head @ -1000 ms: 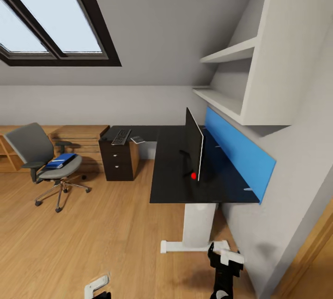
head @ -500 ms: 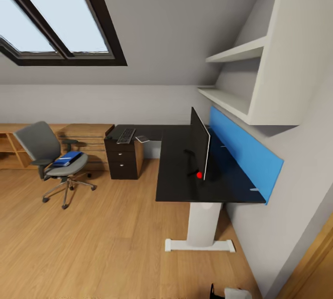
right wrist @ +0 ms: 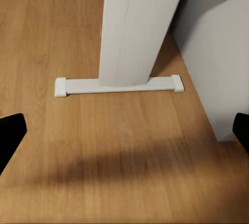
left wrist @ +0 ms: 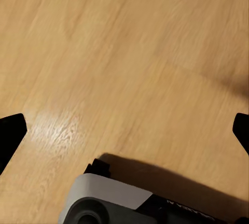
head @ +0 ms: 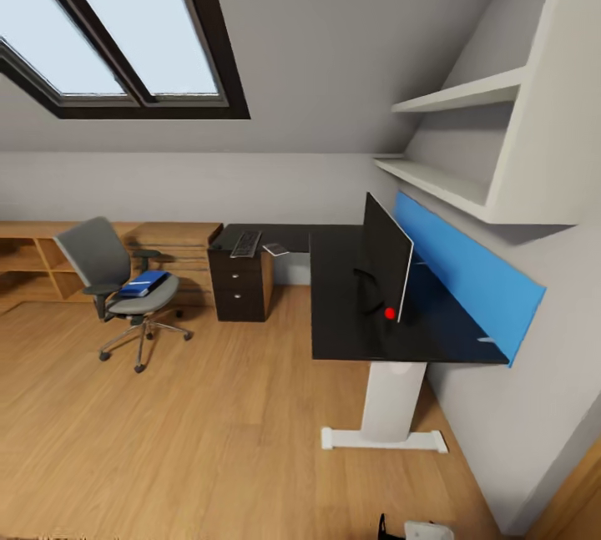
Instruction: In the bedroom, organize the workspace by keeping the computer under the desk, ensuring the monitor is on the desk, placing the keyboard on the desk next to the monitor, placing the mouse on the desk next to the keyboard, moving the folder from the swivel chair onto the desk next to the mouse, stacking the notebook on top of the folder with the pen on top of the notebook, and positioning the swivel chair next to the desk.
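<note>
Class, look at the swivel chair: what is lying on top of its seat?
A blue folder lies on the swivel chair's grey seat. Whatever is beneath the folder is covered.

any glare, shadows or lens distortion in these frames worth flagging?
Head view: wide-angle stretch, skylight and shelves lean outward; skylight bright but not blown out; monitor seen nearly edge-on. Left wrist view: soft sheen patch on the floor, dark shadow at the robot part. Right wrist view: broad blurry shadow band across the floor below the desk leg; sharp otherwise.
</note>
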Available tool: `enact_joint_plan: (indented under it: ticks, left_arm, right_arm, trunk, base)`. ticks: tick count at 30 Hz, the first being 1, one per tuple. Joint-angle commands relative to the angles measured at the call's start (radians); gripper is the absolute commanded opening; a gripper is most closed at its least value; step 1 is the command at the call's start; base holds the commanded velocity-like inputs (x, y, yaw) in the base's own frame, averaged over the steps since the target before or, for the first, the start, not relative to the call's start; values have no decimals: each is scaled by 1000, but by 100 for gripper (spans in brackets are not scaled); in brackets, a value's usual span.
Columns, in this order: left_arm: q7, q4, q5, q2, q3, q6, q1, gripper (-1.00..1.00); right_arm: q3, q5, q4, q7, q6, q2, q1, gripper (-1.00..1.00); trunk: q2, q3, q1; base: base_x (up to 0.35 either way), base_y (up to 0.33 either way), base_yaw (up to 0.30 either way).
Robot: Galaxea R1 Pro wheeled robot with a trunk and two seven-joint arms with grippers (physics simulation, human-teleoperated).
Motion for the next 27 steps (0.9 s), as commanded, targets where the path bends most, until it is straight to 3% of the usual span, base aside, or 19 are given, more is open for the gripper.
enact_joint_plan:
  ticks: [1,6,20,27]
  left_arm:
    - [4,0,6,-1,-10,-2,0,100]
    - [4,0,6,-1,-11,-2,0,100]
    - [4,0,5,-1,-11,-2,0,100]
    - [3,-1,5,-2,-12,-2,0,100]
  right_arm:
    - [8,-11,2,-2,-5,1,-1,100]
    - [8,-12,2,-2,-5,0,-1,100]
    - [8,-10,2,-1,-5,-1,1,100]
    - [8,-11,2,-1,-5,0,1,100]
  trunk:
    - [-1,-1,0]
    - [-1,-1,0]
    - [-1,-1,0]
    - [-1,-1,0]
  base:
    - [-1,319,194]
    - [0,323,214]
    - [3,329,34]
    - [185,274,130]
